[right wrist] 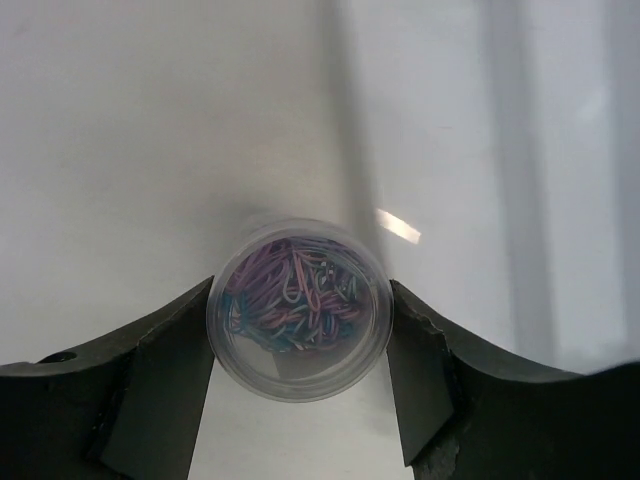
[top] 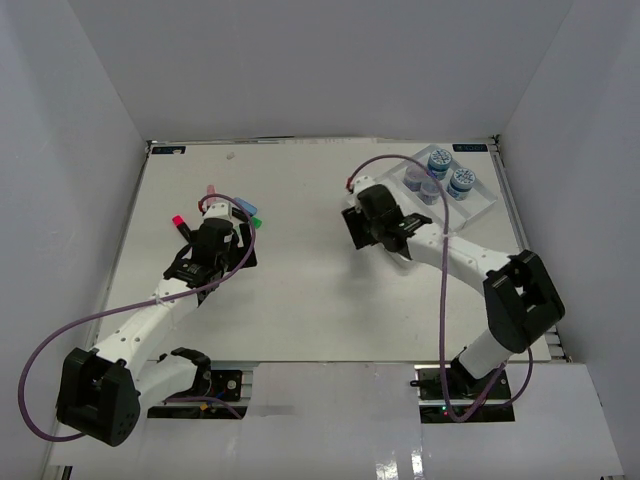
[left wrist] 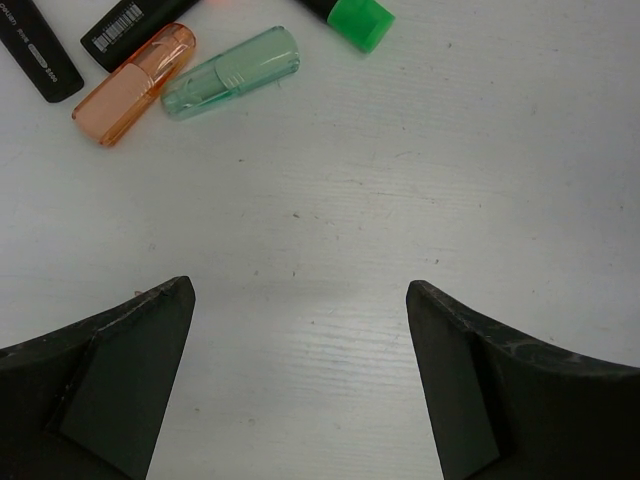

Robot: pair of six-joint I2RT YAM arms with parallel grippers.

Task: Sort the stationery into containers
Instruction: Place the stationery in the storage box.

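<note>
My right gripper [right wrist: 300, 335] is shut on a small clear round jar [right wrist: 298, 308] full of coloured paper clips, seen from its base, held over the table left of the white tray [top: 487, 205]. In the top view this gripper [top: 363, 226] hides the jar. Four jars [top: 440, 160] stand in the tray. My left gripper [left wrist: 300, 330] is open and empty above bare table, just short of an orange marker [left wrist: 135, 85], a pale green marker [left wrist: 230, 72] and a bright green one [left wrist: 360, 20]. From above, the left gripper [top: 218, 230] sits among pink [top: 210, 188], red [top: 180, 222] and green [top: 256, 218] markers.
Black marker bodies [left wrist: 40, 50] lie at the top left of the left wrist view. The tray's pale walls [right wrist: 520, 200] run along the right of the right wrist view. White enclosure walls surround the table [top: 300, 300].
</note>
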